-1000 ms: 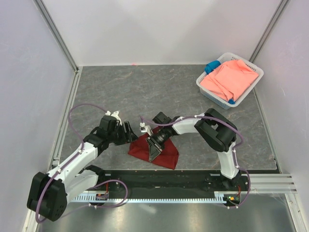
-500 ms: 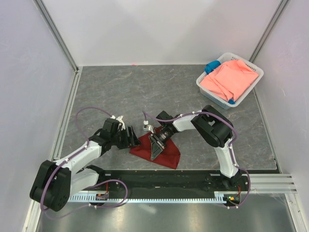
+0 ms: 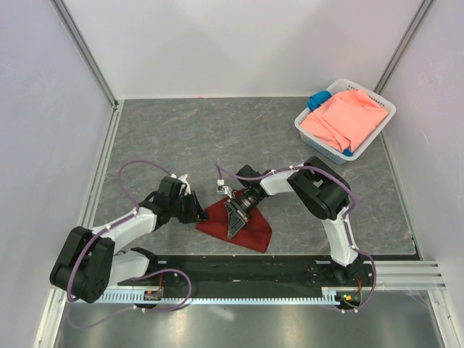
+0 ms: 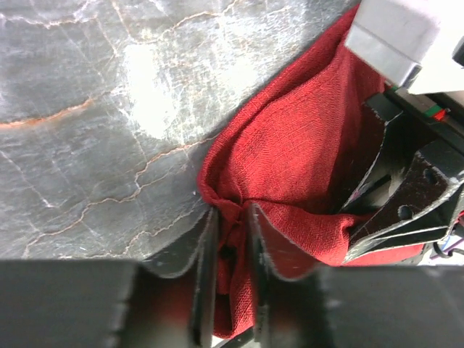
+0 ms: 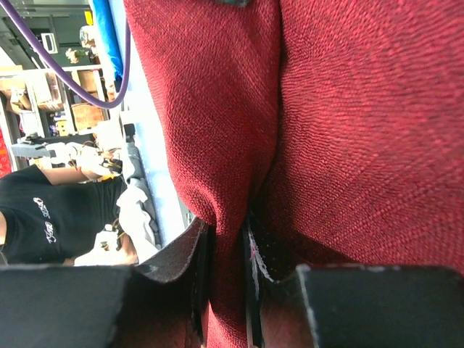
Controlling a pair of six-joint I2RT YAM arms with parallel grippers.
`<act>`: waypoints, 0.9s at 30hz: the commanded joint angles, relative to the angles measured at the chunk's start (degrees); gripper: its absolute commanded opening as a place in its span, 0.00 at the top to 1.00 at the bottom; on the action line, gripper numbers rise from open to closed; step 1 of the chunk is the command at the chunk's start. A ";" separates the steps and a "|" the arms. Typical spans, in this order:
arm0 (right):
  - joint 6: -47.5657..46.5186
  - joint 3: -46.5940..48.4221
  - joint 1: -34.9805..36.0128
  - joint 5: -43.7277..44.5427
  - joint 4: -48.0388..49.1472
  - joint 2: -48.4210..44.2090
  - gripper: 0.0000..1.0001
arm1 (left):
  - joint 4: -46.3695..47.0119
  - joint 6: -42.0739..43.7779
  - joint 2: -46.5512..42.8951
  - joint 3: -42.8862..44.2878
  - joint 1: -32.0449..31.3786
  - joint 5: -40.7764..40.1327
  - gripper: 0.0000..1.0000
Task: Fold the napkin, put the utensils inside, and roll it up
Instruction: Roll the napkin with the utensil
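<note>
The dark red napkin [image 3: 246, 233] lies bunched on the grey table near the front edge. My left gripper [image 3: 199, 212] is at its left corner, and in the left wrist view its jaws are shut on a pinch of napkin [image 4: 290, 145] cloth at the left gripper [image 4: 230, 217]. My right gripper [image 3: 233, 226] is over the napkin's middle, pointing toward the front edge. In the right wrist view the right gripper [image 5: 228, 232] is shut on a fold of the napkin [image 5: 348, 130]. The utensils are out of view.
A white basket [image 3: 373, 145] at the back right holds a salmon-pink cloth [image 3: 346, 119] and a small blue cloth [image 3: 317, 99]. A black rail [image 3: 239, 270] runs along the front edge just below the napkin. Walls enclose the table on the left, back and right.
My left gripper has moved right and toward the front onto the napkin's left corner and closed on it. The right gripper has kept its grip and shifted only slightly.
</note>
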 commanded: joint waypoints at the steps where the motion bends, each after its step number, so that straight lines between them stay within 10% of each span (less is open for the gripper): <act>1: -0.75 2.03 -0.86 2.69 0.55 0.60 0.75 | -2.81 -0.24 1.34 -0.29 -0.66 0.75 0.81; 5: -0.05 2.55 -1.47 4.45 -0.24 -2.57 0.66 | -3.25 -0.41 1.34 -0.38 -0.57 0.49 0.98; 15: -3.29 2.65 -1.12 20.52 -5.95 -19.24 0.23 | -4.92 -0.50 1.60 0.15 -0.57 -1.09 0.98; 27: -6.81 -15.02 22.51 70.62 6.96 -39.04 0.15 | -7.21 0.02 3.62 2.70 -0.48 -1.53 0.98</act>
